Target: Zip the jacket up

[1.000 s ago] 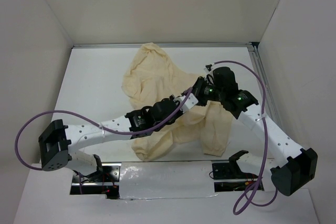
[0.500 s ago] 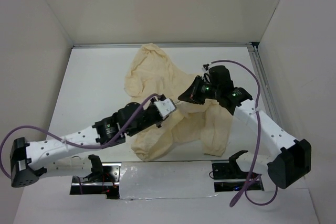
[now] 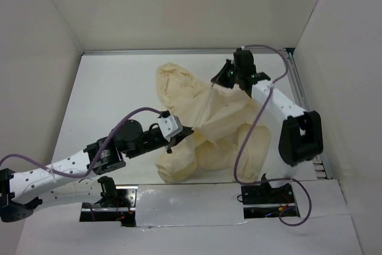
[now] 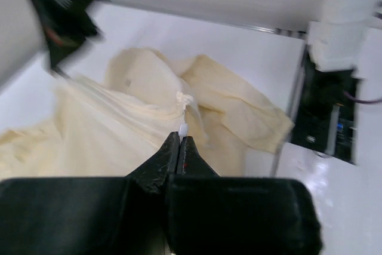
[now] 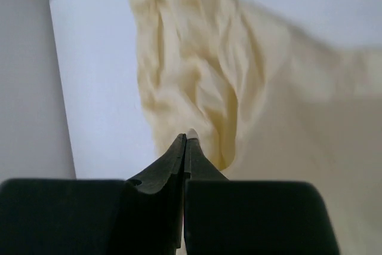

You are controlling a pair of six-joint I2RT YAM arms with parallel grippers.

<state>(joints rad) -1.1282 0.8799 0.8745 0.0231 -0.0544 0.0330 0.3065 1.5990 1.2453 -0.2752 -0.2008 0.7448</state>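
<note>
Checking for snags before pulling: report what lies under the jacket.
The jacket rests on the white table, which shows all around its edges. Anything beneath its bunched folds is covered and cannot be told; nothing else pokes out at the edges.

Right gripper (image 4: pixel 59 58) at 11 o'clock in the left wrist view is pure blur, jacket (image 4: pixel 119 129) runs off at 9, and that tiny white bit (image 4: pixel 182 128) mid-frame? Can't tell.
</note>
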